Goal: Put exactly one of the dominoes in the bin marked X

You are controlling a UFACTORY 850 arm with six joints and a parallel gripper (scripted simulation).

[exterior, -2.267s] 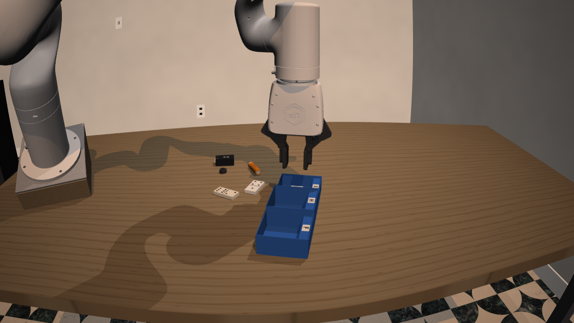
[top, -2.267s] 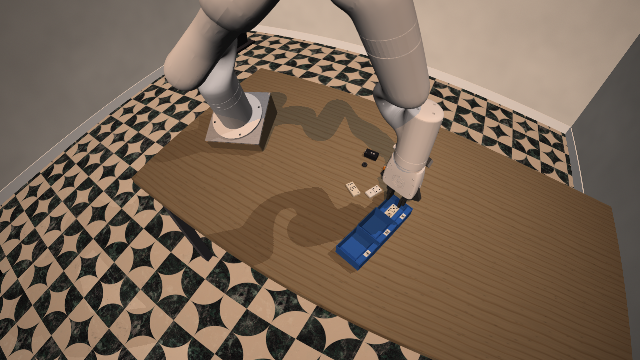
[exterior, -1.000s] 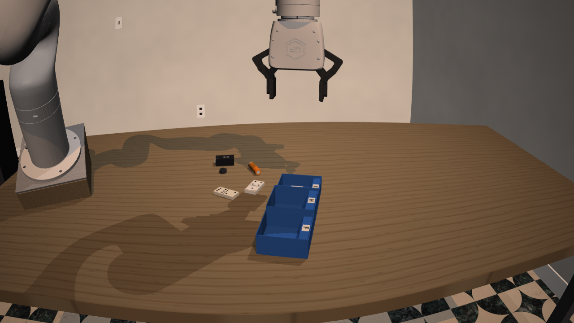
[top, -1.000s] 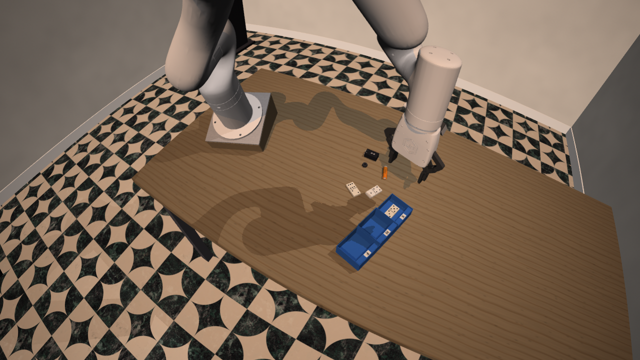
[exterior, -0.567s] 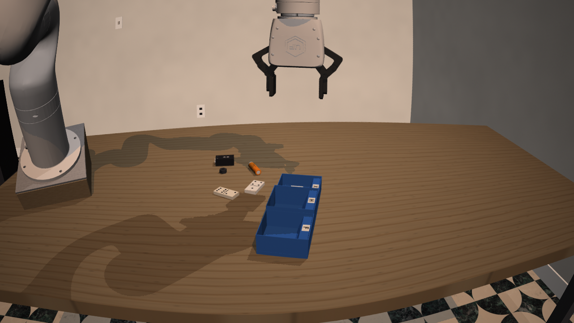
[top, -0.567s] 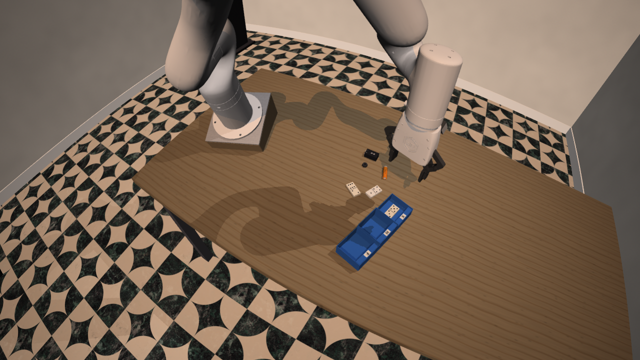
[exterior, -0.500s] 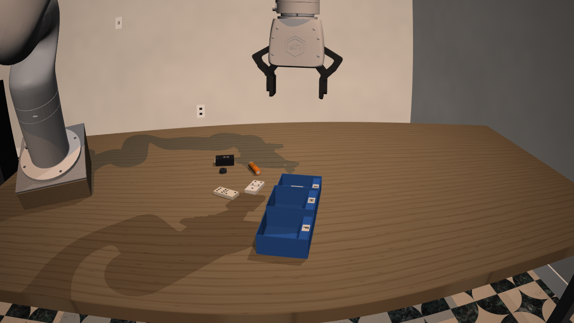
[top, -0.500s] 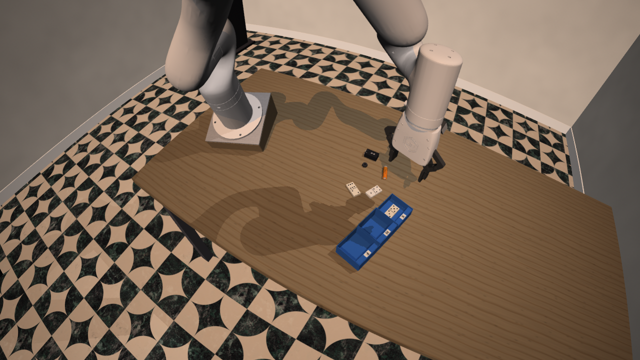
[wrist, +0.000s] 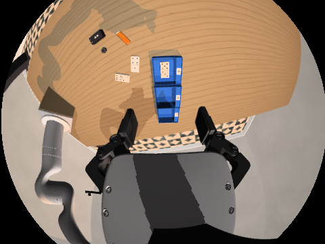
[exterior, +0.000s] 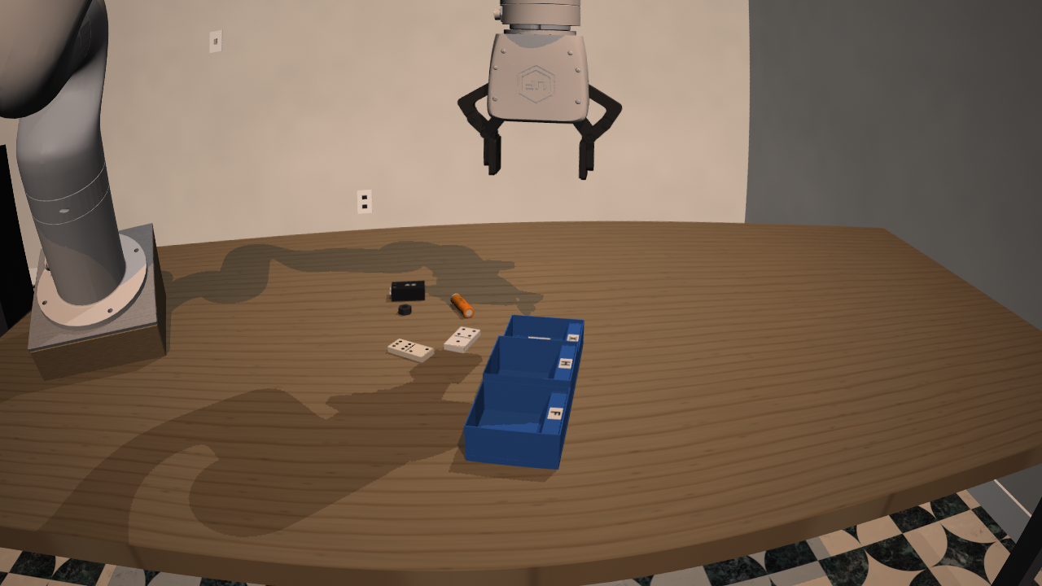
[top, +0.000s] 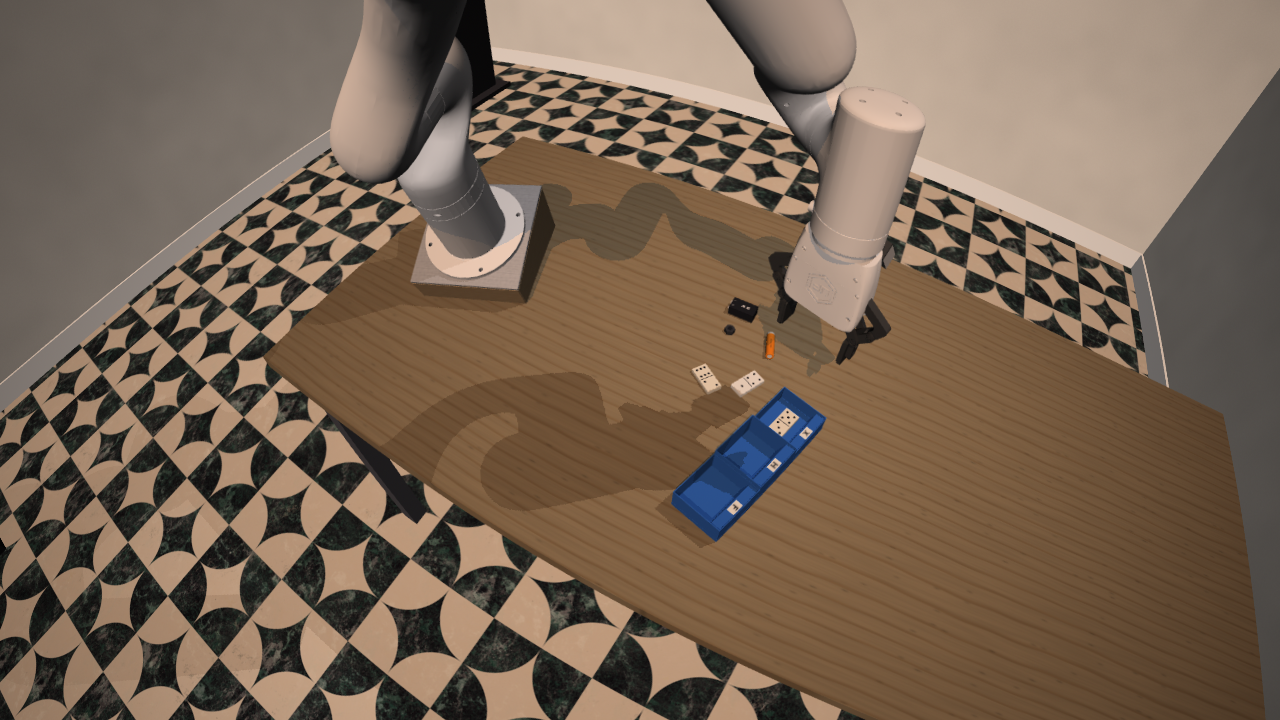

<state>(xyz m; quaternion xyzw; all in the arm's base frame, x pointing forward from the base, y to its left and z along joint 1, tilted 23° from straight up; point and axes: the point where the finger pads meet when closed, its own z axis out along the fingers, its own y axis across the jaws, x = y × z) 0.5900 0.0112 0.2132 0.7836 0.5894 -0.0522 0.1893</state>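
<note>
A blue row of three bins (top: 708, 517) (exterior: 510, 444) (wrist: 166, 95) lies on the table, labelled X (exterior: 572, 338), H and F. One white domino (top: 785, 420) (wrist: 164, 69) lies flat in the X bin at the far end. Two more dominoes lie on the table left of the bins, one (top: 705, 377) (exterior: 409, 349) (wrist: 122, 78) farther out and one (top: 747, 383) (exterior: 461, 338) (wrist: 135, 64) nearer the X bin. My gripper (top: 814, 335) (exterior: 538, 173) (wrist: 166, 114) is open and empty, hanging high above the X end of the row.
An orange battery (top: 768, 344) (exterior: 461, 305) (wrist: 123, 38), a black box (top: 742, 309) (exterior: 407, 290) (wrist: 97, 37) and a small black nut (top: 728, 329) (exterior: 404, 309) (wrist: 104, 50) lie behind the dominoes. The arm's base (top: 478, 241) (exterior: 94, 291) stands at the table's far left.
</note>
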